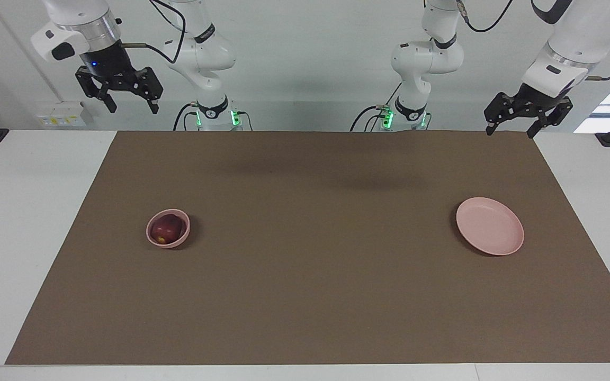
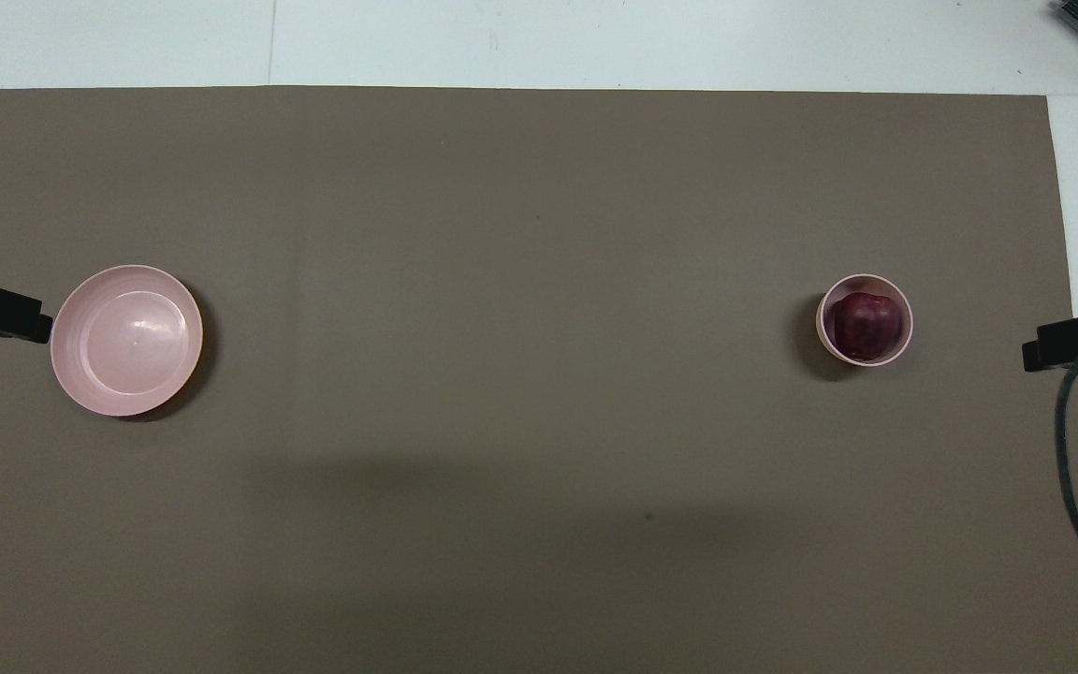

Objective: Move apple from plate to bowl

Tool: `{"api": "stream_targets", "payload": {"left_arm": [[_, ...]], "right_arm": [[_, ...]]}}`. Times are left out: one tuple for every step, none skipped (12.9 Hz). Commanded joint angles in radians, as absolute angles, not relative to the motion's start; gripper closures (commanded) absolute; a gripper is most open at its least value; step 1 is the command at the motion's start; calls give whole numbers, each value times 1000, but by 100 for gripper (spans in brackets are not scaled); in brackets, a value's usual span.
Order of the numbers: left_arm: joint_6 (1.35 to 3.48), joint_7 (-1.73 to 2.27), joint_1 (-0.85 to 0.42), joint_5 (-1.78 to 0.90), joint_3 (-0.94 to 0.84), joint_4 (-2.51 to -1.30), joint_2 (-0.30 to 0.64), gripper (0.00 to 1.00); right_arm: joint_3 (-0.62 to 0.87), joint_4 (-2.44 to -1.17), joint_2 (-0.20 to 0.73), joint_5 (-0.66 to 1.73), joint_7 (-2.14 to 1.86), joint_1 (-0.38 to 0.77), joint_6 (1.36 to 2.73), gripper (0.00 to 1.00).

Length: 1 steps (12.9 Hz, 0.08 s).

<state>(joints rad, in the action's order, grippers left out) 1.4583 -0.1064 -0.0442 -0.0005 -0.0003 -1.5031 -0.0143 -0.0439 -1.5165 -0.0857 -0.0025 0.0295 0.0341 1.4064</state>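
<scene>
No brand, label or writing can be read on anything here. The apple [image 1: 167, 228] — small, round, dark red and glossy, with a yellowish patch low on its skin — sits inside the bowl [image 1: 152, 236], a small, deep, round vessel of smooth pale pink, toward the right arm's end of the table. The plate [image 1: 490, 226], a wide, shallow, round dish of the same matte pale pink, lies bare toward the left arm's end, well apart from the bowl. Both rest on a flat brown mat [image 1: 315, 254] with a dull, paper-like surface that covers most of the white table [image 1: 24, 211].

The right gripper [image 1: 131, 107] hangs high over its own end of the table, jaws spread wide, nothing between them. The left gripper [image 1: 510, 131] hangs high over the other end, by the plate — also spread wide, holding nothing.
</scene>
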Motion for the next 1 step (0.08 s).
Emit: {"api": "stream_targets", "payload": {"left_arm": [[1470, -115, -43, 2, -2, -1509, -25, 0]], "right_arm": [[-40, -1531, -100, 0, 18, 20, 1404, 0]]}}
